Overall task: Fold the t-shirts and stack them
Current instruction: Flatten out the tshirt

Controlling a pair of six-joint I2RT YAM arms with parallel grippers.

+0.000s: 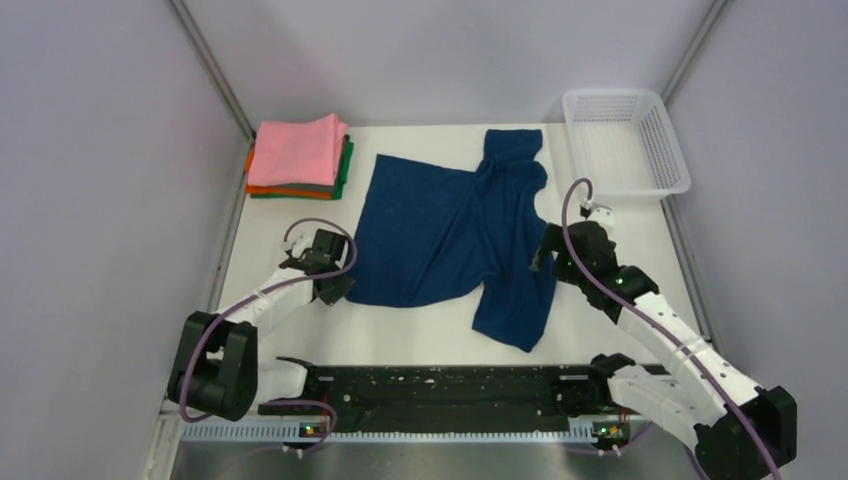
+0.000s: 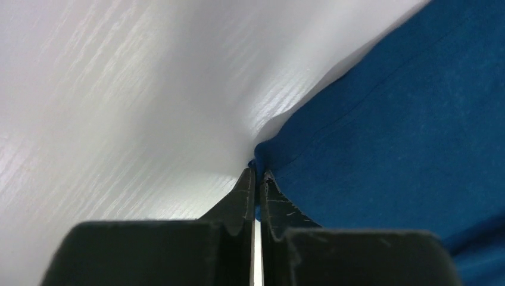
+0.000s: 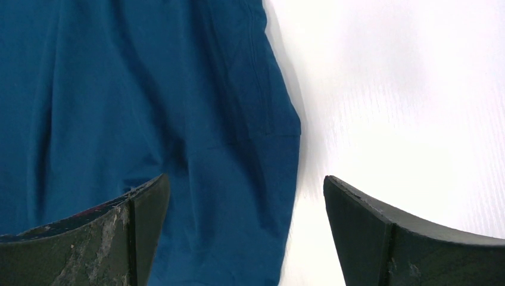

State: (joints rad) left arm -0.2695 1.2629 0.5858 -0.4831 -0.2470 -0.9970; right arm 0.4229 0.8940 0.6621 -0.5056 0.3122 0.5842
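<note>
Judging the step: we take this for the opening grasp on the one shirt not yet folded; no fold is made so far
Folded stack [image 1: 297,155]: sits at the far left corner of the table [image 1: 640,250]; pink on top, orange and green edges showing beneath; well apart from both arms
Left gripper [image 2: 256,176]: down at the near left corner of the cloth; in the left wrist view we see its fingers pressed together with the blue hem edge nipped between the tips
Navy t-shirt [image 1: 430,230]: lies in the middle of the table; its left part is fairly flat; its right side is rumpled and bunched into a strip running from the far edge toward the near one
Right gripper [image 3: 247,182]: hangs spread wide over the shirt's right edge; one finger above cloth, the other above bare table; nothing between them
Basket [image 1: 612,94]: at the far right corner, just beyond the shirt; we judge it plays no part here
Next move: we judge the right gripper must come down and pinch the shirt's near right end, so that both arms hold cloth; the bunched side then wants pulling flat before any fold; lifting by the one held corner alone would likely drag the shirt askew
</note>
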